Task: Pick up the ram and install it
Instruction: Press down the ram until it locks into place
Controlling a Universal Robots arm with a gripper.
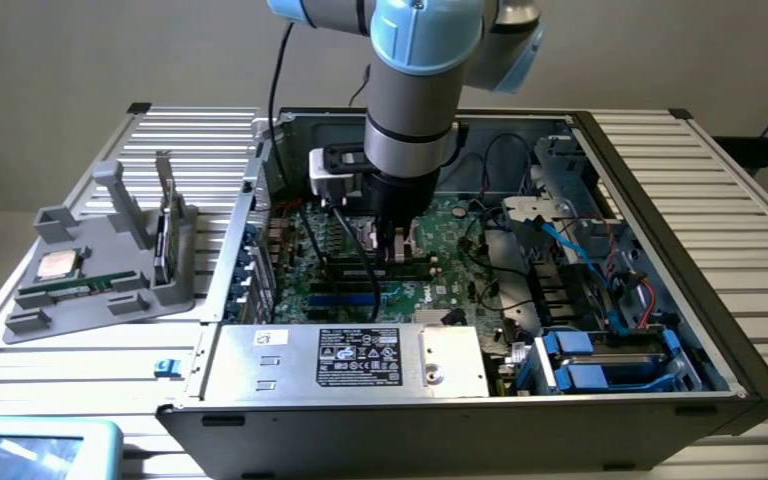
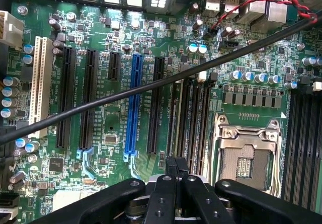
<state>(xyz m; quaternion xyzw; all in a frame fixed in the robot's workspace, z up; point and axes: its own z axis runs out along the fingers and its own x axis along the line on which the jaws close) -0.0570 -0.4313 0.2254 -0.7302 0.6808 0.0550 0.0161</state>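
Observation:
The ram (image 1: 69,290) is a narrow green stick lying flat in the grey holder (image 1: 37,322) on the slatted table, at the exterior view's left, well away from the arm. My gripper (image 1: 398,246) hangs inside the open computer case, low over the green motherboard (image 2: 241,73). In the wrist view its black fingers (image 2: 171,167) are pressed together, and I see nothing between them. The gripper (image 2: 176,166) sits just over the ends of the black memory slots (image 2: 193,118) beside the open silver processor socket (image 2: 246,156). At least one of those slots already holds a memory stick.
A black cable (image 2: 151,85) runs slantwise across the wrist view above the board. The holder also carries a square silver processor (image 1: 56,264) and a thin upright card (image 1: 165,215). The case holds a power supply (image 1: 357,358), blue drive trays (image 1: 598,365) and loose cables (image 1: 578,245).

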